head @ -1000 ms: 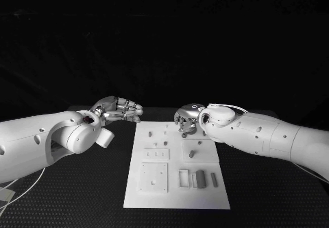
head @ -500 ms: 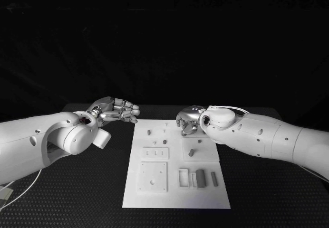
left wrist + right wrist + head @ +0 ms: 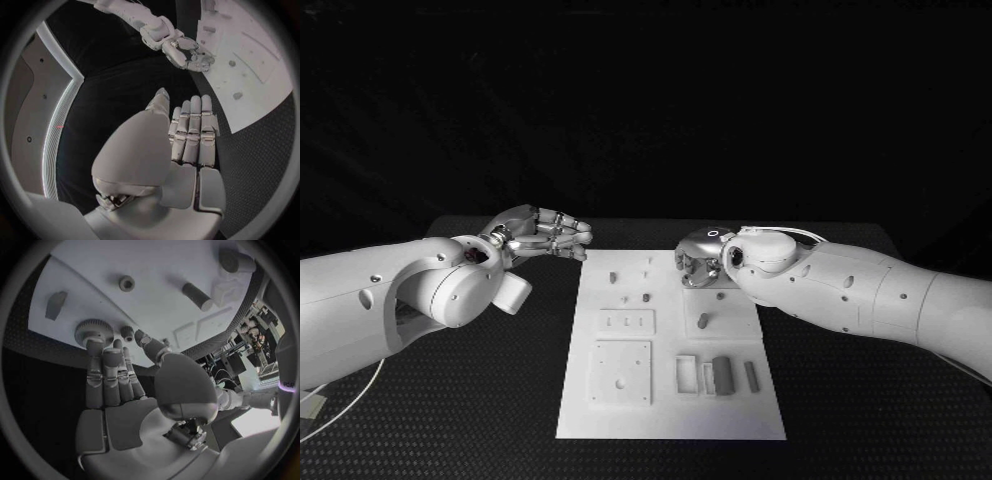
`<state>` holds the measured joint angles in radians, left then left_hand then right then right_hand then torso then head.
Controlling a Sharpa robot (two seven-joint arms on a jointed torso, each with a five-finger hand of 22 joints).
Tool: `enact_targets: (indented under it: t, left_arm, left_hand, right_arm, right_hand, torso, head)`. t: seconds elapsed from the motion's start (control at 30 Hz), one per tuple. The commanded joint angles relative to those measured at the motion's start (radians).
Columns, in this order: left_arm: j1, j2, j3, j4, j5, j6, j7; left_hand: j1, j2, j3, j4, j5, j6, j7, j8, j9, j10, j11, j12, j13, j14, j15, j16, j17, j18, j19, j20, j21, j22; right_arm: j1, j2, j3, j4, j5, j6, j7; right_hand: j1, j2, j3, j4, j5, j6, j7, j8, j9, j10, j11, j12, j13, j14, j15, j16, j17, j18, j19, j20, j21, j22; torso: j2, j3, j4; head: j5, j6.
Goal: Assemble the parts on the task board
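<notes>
board near half: low parts stand apart, open above | far right corner: right hand over gears | left hand off board's far left edge | tabletop bare both sides

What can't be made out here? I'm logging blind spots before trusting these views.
- Head view: right hand covers the far right of the task board; contact with a part underneath can't be told.
- Right wrist view: fingertips overlap the toothed gear; touching unclear.
- Head view: parts' shapes too small.
</notes>
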<state>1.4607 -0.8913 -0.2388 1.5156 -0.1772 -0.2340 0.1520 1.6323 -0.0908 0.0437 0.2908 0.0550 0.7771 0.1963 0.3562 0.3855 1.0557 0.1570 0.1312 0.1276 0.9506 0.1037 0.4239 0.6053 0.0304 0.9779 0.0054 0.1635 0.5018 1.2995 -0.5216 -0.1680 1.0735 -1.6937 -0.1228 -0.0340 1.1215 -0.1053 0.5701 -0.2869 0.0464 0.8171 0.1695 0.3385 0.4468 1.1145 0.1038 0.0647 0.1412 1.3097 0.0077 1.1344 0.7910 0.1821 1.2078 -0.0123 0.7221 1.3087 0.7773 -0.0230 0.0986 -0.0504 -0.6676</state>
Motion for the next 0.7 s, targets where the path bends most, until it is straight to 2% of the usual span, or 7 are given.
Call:
enact_targets:
  t: [0.03,0.47,0.7]
  left_arm:
    - [0.002,-0.001,0.001,0.002,-0.003,-0.001,0.005]
    - [0.002,-0.002,0.001,0.002,-0.003,0.005,0.003]
    - [0.002,-0.002,0.001,0.000,-0.003,0.014,0.000]
  left_hand:
    - [-0.009,-0.001,0.007,0.001,-0.003,-0.007,0.010,-0.004,-0.001,0.000,0.004,-0.004,-0.001,0.005,0.004,-0.005,0.002,0.003,0.002,0.002,-0.007,-0.001]
    - [-0.010,-0.002,0.009,0.001,-0.003,-0.007,0.010,-0.004,-0.002,0.001,0.004,-0.005,0.000,0.005,0.004,-0.006,0.003,0.003,0.002,0.002,-0.008,-0.001]
    - [-0.009,-0.004,0.011,0.000,-0.003,-0.006,0.009,-0.004,-0.001,0.003,0.004,-0.005,0.000,0.005,0.004,-0.008,0.005,0.003,0.001,0.002,-0.008,-0.001]
  right_arm:
    - [-0.002,-0.001,0.000,0.002,-0.016,0.018,-0.003]
    - [-0.007,0.005,0.000,-0.010,-0.020,0.029,0.000]
    - [-0.016,0.006,0.000,-0.008,-0.042,0.030,-0.008]
  right_hand:
    - [-0.005,-0.002,0.008,0.000,0.004,0.004,0.000,-0.005,-0.001,-0.035,0.027,-0.002,-0.002,-0.001,0.009,0.006,-0.002,0.080,-0.002,-0.003,0.005,0.019]
    - [-0.003,0.009,0.014,-0.001,0.004,0.027,0.000,0.005,0.003,-0.013,0.026,0.009,-0.005,-0.001,0.008,0.021,-0.005,0.080,0.003,-0.006,0.011,0.020]
    - [0.009,0.010,0.016,-0.004,0.004,0.053,-0.003,0.016,0.010,0.038,0.009,0.025,0.004,-0.003,-0.008,0.035,-0.010,0.080,0.004,-0.009,0.017,0.021]
  torso:
    - [0.004,0.0000,0.0017]
    - [0.011,-0.0010,0.0019]
    - [0.014,-0.0012,0.0002]
  head:
    - [-0.001,-0.003]
    - [-0.001,-0.006]
    - [-0.001,-0.009]
